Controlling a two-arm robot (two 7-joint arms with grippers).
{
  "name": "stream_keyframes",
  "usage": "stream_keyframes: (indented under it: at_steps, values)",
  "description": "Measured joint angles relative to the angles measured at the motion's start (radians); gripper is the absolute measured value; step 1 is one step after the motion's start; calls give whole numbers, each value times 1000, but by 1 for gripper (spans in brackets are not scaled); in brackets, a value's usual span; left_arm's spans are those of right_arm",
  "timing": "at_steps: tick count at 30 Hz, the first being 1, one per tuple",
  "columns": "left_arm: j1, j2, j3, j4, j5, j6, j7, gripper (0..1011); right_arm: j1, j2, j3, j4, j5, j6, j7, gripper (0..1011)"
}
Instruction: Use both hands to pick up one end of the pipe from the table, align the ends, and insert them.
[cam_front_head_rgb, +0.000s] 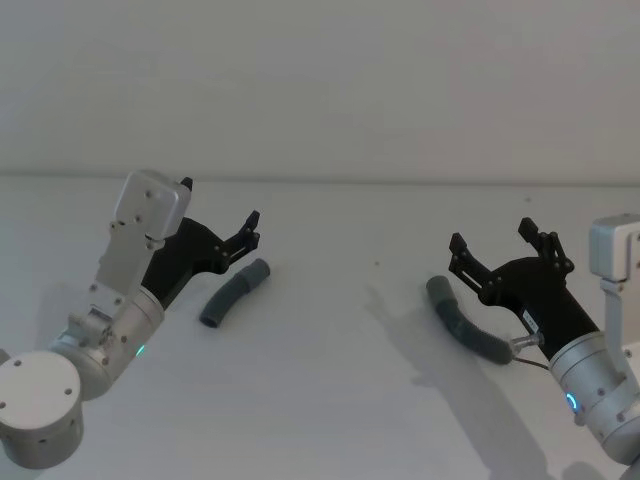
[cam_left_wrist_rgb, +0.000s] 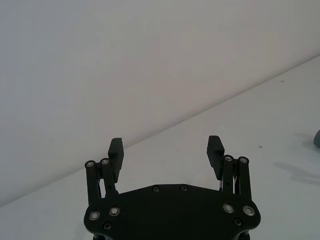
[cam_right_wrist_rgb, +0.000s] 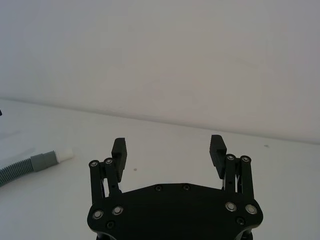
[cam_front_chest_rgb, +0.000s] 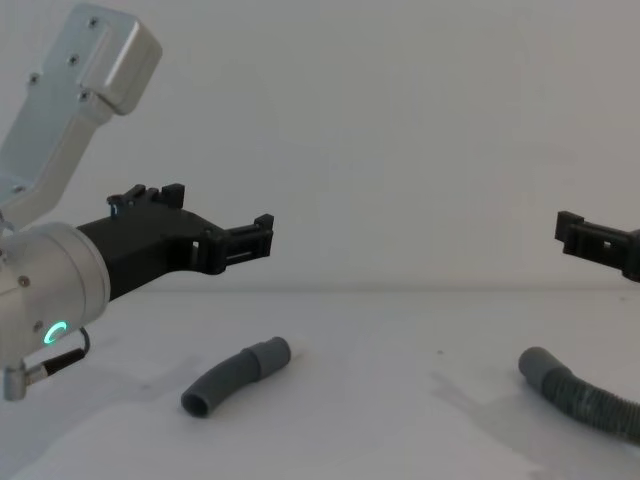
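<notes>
On the white table (cam_front_head_rgb: 330, 400) a short curved piece of dark grey pipe (cam_front_head_rgb: 235, 293) lies left of centre, with its lighter cuff (cam_front_chest_rgb: 270, 355) toward the back. My left gripper (cam_front_head_rgb: 220, 205) hangs open and empty above and behind it (cam_front_chest_rgb: 215, 210). A ribbed pipe (cam_front_head_rgb: 465, 320) lies at the right, its cuff end (cam_front_chest_rgb: 535, 365) pointing left. My right gripper (cam_front_head_rgb: 493, 238) is open and empty just above and behind that pipe. In the right wrist view a grey cuff (cam_right_wrist_rgb: 42, 161) with a white tip (cam_right_wrist_rgb: 65, 155) lies off to one side of the open right gripper (cam_right_wrist_rgb: 167, 145).
A plain white wall (cam_front_head_rgb: 320, 80) rises behind the table. A thin cable (cam_front_head_rgb: 530, 345) runs from the right arm near the ribbed pipe. Bare table lies between the two pipe pieces. The left gripper (cam_left_wrist_rgb: 165, 145) faces the wall, with a grey pipe end (cam_left_wrist_rgb: 317, 137) at the view's edge.
</notes>
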Motion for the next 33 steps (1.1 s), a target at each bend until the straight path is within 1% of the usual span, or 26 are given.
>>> stream_keyframes:
  at_steps: [33]
  values:
    - [0, 0, 0, 0, 0, 0, 0, 1001, 0, 0, 0, 0, 0, 0, 0, 1003]
